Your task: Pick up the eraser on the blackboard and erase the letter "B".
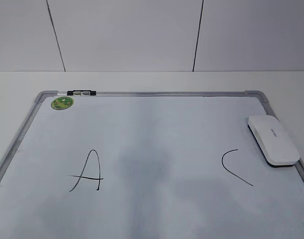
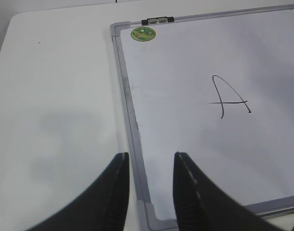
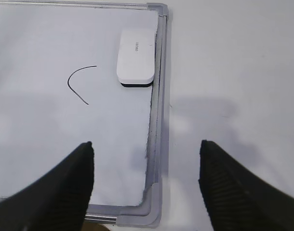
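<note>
The white eraser [image 1: 272, 140] lies flat at the right edge of the blackboard [image 1: 157, 119], dark felt down; it also shows in the right wrist view [image 3: 136, 57]. No letter "B" shows in any view; only a faint grey smudge [image 1: 142, 164] lies between a black "A" [image 1: 87, 172] and a curved "C" [image 1: 235, 167]. My left gripper [image 2: 151, 155] is open and empty above the board's near left frame corner. My right gripper [image 3: 146, 144] is open wide and empty above the near right corner, well short of the eraser. Neither gripper shows in the exterior view.
A round green sticker [image 1: 62, 103] and a black-and-silver clip [image 1: 81, 93] sit at the board's far left corner. The board's silver frame [image 3: 156, 120] is raised at the edges. White table [image 2: 55, 96] surrounds the board, with a white wall behind.
</note>
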Controlling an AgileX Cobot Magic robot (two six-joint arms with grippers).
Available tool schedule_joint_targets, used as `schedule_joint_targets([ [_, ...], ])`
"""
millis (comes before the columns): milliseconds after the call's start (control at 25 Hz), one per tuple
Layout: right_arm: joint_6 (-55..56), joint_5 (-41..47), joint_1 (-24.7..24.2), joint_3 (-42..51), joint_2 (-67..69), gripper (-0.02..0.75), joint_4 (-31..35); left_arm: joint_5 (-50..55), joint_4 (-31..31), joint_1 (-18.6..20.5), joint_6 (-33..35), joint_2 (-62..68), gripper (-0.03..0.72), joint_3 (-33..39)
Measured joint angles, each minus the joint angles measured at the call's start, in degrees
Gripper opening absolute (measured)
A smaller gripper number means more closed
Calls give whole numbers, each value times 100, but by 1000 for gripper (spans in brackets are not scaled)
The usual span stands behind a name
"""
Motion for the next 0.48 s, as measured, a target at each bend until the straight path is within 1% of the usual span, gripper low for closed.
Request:
schedule_joint_targets([
  [480, 0, 0, 0, 0, 0, 538, -4, 0, 0, 34, 0, 0, 235, 0],
])
